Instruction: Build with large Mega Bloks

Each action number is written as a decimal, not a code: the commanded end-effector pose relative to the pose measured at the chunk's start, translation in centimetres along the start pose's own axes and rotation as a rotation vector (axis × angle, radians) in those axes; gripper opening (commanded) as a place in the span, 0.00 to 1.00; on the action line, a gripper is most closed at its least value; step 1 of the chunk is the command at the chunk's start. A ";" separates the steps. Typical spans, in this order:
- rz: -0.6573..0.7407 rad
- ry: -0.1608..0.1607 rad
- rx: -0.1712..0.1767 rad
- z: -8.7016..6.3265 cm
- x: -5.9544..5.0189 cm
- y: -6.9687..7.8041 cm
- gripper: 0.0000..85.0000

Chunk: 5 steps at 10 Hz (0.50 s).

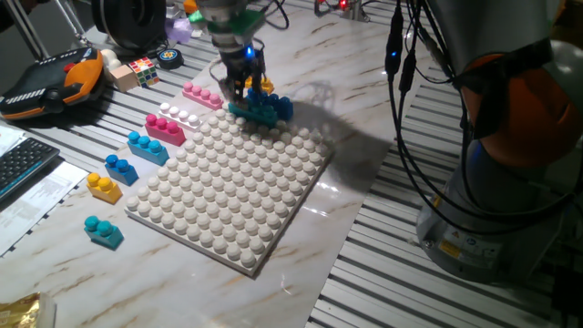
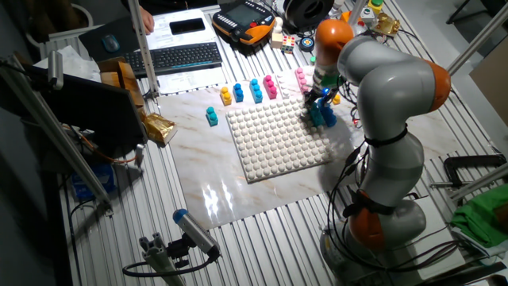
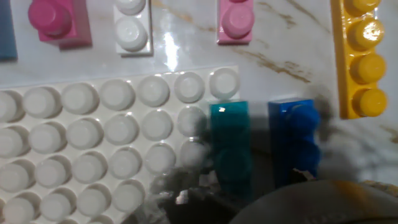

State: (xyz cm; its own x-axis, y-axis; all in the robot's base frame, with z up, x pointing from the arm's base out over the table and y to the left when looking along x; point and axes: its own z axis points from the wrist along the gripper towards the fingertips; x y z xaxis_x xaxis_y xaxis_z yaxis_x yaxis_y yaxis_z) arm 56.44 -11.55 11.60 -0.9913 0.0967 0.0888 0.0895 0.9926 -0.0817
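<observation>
My gripper (image 1: 246, 91) hangs just above a teal brick (image 1: 252, 111) that sits on the far corner of the white baseplate (image 1: 228, 191). The jaws look apart and hold nothing. A blue brick (image 1: 279, 106) lies right beside the teal one, off the plate, and a long yellow brick (image 1: 261, 87) lies behind them. In the hand view the teal brick (image 3: 230, 140) is on the plate's edge column, with the blue brick (image 3: 293, 140) and the yellow brick (image 3: 360, 59) to its right. My fingers show only as dark blur at the bottom.
Loose bricks line the plate's left side: pink (image 1: 202, 96), white, magenta (image 1: 168, 124), light blue (image 1: 148, 147), blue (image 1: 120, 169), yellow (image 1: 105, 187) and teal (image 1: 103, 231). A puzzle cube (image 1: 143, 70), a pendant (image 1: 50, 77) and a keyboard (image 1: 20, 164) lie further left.
</observation>
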 end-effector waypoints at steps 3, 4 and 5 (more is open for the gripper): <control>-0.040 -0.011 0.029 0.4 -0.3 -3.5 0.69; -0.053 -0.020 0.028 1.2 -0.3 -4.1 0.69; -0.056 -0.029 0.020 2.1 -0.2 -4.5 0.69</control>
State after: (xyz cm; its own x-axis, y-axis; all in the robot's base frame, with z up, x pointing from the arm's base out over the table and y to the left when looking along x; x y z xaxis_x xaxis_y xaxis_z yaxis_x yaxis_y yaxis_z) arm 55.93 -16.28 9.82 -0.9972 0.0392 0.0641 0.0329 0.9947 -0.0971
